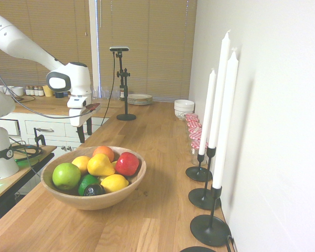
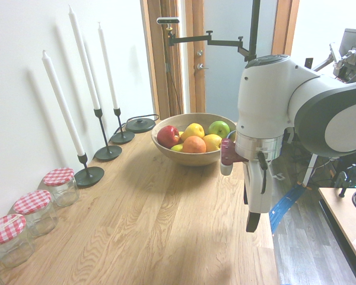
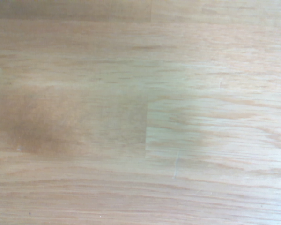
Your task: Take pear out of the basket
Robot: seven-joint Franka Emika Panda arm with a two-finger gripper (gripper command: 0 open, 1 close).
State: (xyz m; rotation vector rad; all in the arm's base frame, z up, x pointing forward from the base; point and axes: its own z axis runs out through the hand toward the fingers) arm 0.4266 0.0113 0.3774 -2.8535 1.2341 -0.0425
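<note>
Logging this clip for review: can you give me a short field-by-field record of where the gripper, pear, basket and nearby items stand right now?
gripper: open, empty, pointing down over bare countertop, short of the basket
pear: yellow, in the basket among other fruit, untouched
basket: wooden bowl on the countertop
other fruit: green apple, red apple, lemon, orange
along wall: white candles in black holders, jars with checked lids
wrist view: only wood grain
task state: not yet started

Pretty bright, washed-out daylight in both wide shots, and the white wall (image 1: 273, 105) nearly blows out. Candles (image 2: 59, 101) throw soft shadows on it. Wrist view's a bit blurry.
</note>
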